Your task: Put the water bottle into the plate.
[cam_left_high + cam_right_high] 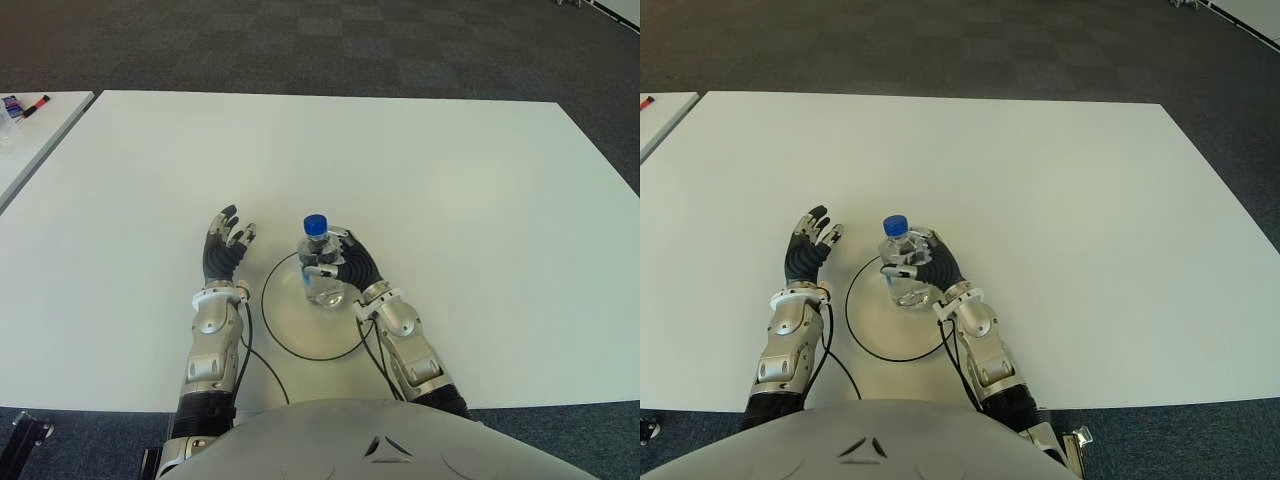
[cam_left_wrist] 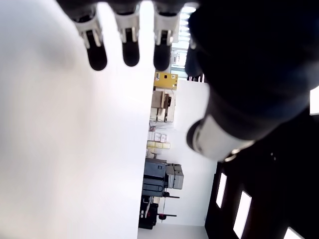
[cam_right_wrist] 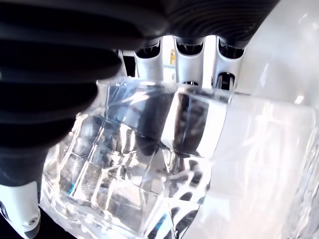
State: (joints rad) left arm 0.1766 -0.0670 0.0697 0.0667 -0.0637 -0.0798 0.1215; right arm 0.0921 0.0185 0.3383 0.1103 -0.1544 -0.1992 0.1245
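Water bottle (image 1: 322,268) clear, ribbed, blue cap, upright in right hand (image 1: 350,265)

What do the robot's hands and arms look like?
Both hands, left hand and right hand, have black ribbed palms and black fingers with silvery-white joints and dark tips. Each wrist has a white ring. The forearms are shiny silver metal with dark parts nearer the elbow. A thin black cable runs along each arm back towards the grey body.
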